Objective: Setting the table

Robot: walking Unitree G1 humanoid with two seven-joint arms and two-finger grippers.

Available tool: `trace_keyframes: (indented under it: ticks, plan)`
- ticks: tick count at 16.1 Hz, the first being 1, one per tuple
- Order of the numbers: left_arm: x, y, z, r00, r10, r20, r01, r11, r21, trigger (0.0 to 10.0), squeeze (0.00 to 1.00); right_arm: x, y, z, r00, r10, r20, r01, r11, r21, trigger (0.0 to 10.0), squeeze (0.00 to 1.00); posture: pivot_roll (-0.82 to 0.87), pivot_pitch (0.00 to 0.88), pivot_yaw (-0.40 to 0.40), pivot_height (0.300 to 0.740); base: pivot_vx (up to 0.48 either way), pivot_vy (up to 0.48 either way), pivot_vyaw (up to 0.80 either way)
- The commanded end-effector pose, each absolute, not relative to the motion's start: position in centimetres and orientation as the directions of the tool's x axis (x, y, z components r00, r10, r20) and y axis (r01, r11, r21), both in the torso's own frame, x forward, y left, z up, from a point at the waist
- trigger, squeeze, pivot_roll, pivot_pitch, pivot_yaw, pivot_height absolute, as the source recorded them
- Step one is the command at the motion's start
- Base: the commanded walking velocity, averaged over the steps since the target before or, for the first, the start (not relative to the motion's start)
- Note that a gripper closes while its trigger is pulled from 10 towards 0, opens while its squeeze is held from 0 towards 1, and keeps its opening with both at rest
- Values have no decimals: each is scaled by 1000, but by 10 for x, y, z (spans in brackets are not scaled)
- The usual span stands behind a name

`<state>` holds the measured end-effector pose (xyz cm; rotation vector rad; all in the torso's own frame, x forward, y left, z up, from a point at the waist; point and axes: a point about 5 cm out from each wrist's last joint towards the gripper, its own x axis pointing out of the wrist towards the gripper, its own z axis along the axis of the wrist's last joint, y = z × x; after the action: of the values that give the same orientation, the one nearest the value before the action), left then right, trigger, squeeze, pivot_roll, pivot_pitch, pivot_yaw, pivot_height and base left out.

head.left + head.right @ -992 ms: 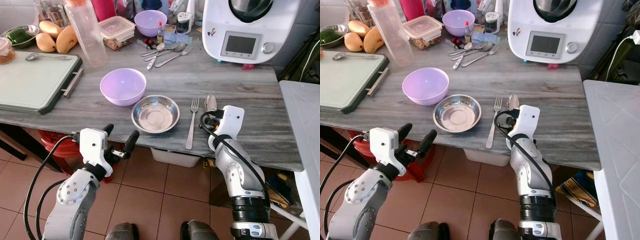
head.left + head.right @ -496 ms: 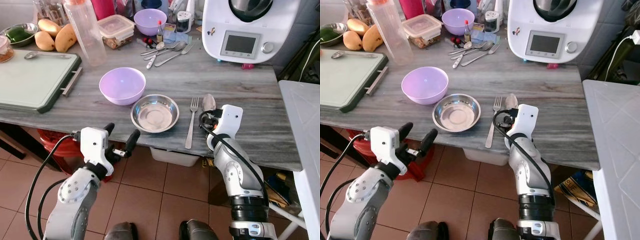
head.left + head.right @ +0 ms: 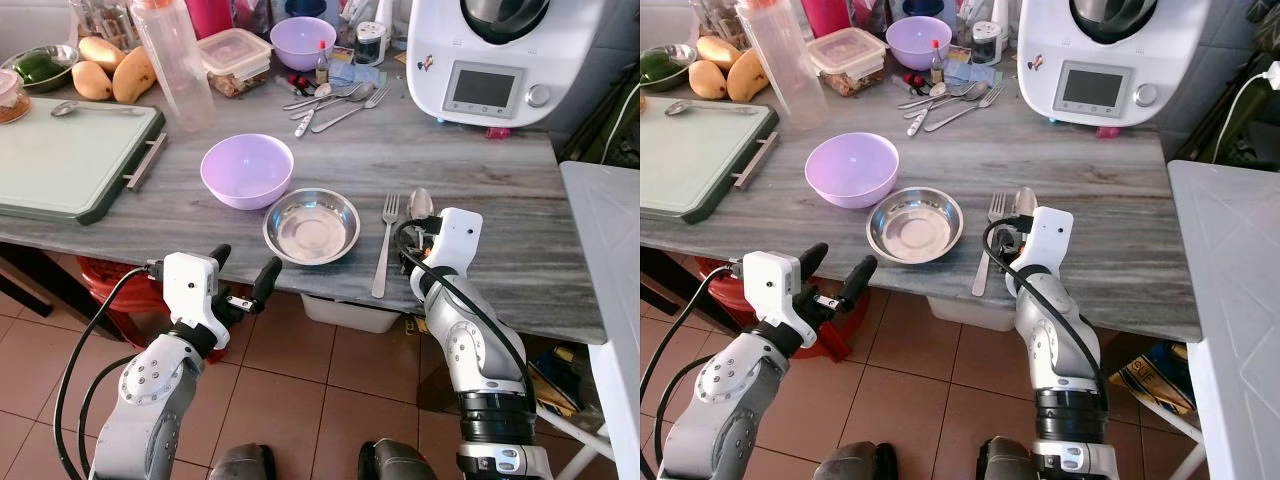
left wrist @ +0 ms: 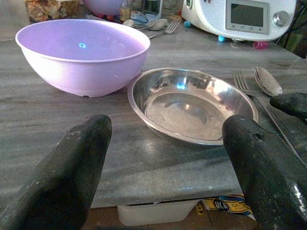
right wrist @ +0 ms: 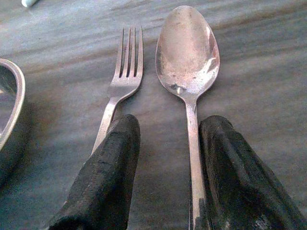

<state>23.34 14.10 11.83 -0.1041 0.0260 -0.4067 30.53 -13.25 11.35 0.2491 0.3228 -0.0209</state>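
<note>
Spoon, tarnished silver, lies beside fork; right claw apart astride its handle.

On the table, the steel dish sits just in front and right of the bowl. The fork lies right of the dish, and the spoon right of the fork, between my right gripper's fingers.

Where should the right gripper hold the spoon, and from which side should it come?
Grip the spoon by its thin handle, from above, fingers on either side. It lies flat, bowl pointing away from the robot, and the right gripper already straddles the handle, so probably just close.
</note>
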Motion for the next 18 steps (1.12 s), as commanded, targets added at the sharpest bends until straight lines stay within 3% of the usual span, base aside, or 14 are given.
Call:
trace_keyframes:
  ticks: [1,18]
  plan:
    - [234,141,118,919,-394,-8,391,915,-99,10000,0,301,-131,103,930,32,-366,63,967,245,10000,1000,24,101,28,740,0,0,0]
    - [237,139,119,919,-393,7,392,914,-103,10000,0,289,-121,109,936,82,-341,32,949,315,10000,1000,17,98,31,740,0,0,0]
